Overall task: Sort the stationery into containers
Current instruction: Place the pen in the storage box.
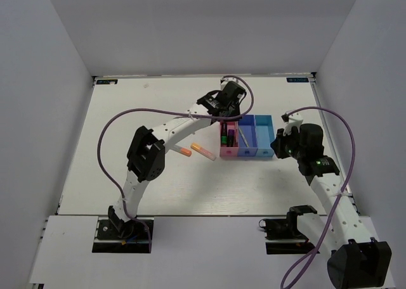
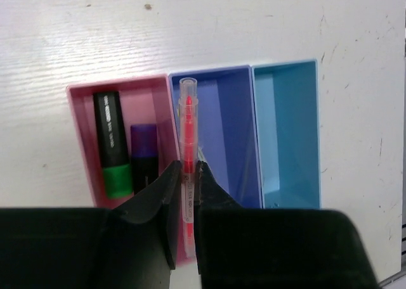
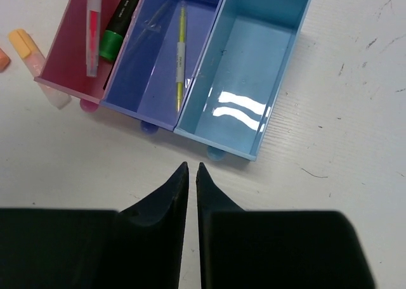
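The thin pink pen [image 2: 188, 127] (slim, clear-capped, translucent plastic) is clamped in the left gripper [image 2: 185, 175] above the wall between the glossy pink bin [image 2: 79, 111] and blue-purple bin [image 2: 222, 105]. The left arm [image 1: 171, 134] stretches far across the white bench [image 1: 139, 92]; the right gripper [image 3: 191, 170] — tips almost together, holding nothing — points at the cyan bin [image 3: 279, 61].

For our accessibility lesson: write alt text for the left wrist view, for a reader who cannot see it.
The left gripper pinches a thin pink pen, lined up over the wall between the pink bin and the blue-purple bin. The pink bin holds a black-green marker and a purple marker; the cyan bin looks empty.
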{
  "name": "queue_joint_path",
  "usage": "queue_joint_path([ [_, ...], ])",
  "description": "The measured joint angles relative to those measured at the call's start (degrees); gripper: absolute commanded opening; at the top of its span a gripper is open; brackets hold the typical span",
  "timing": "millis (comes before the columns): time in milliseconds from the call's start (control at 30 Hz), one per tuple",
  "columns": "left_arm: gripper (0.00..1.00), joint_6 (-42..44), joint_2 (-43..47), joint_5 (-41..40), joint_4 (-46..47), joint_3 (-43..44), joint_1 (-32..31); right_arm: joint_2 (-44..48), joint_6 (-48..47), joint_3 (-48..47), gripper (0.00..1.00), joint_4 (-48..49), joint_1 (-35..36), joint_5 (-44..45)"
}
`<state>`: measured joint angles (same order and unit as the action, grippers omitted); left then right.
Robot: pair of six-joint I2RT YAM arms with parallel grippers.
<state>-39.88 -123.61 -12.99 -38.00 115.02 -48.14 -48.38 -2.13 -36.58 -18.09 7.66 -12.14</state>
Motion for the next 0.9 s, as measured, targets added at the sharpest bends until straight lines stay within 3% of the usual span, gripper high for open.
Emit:
queue_joint_path([
  [333,0.03,-2.7,-4.0,6.2,9.0,0.0,0.9,0.0,0.2,0.0,0.14,0.0,-1.8,-0.4],
  [433,0.11,-3.7,-4.5,7.3,10.6,0.0,0.9,0.0,0.3,0.0,0.22,0.0,-2.3,-0.6],
  [500,0.25,-4.2,-4.8,7.8,11.0,-0.1,0.9,0.0,0.5,0.0,0.29,0.0,-2.6,-0.8],
  [567,0.31,-4.7,-5.3,8.1,11.4,-0.2,0.9,0.0,0.6,0.0,0.40,0.0,-2.9,-1.2],
  [700,0.46,-5.6,-5.7,9.0,11.7,-1.8,0.9,0.0,0.7,0.0,0.46,0.0,-3.7,-2.0],
  [833,0.49,-6.1,-6.3,9.3,11.4,-2.0,0.9,0.0,0.7,0.0,0.46,0.0,-4.3,-2.9],
  [867,0.47,-6.1,-6.4,9.4,11.1,-1.9,0.9,0.0,0.7,0.1,0.46,0.0,-4.5,-3.1],
  [900,0.35,-6.1,-6.4,9.4,11.0,-1.9,0.9,0.0,0.7,0.1,0.46,0.0,-4.6,-3.3],
])
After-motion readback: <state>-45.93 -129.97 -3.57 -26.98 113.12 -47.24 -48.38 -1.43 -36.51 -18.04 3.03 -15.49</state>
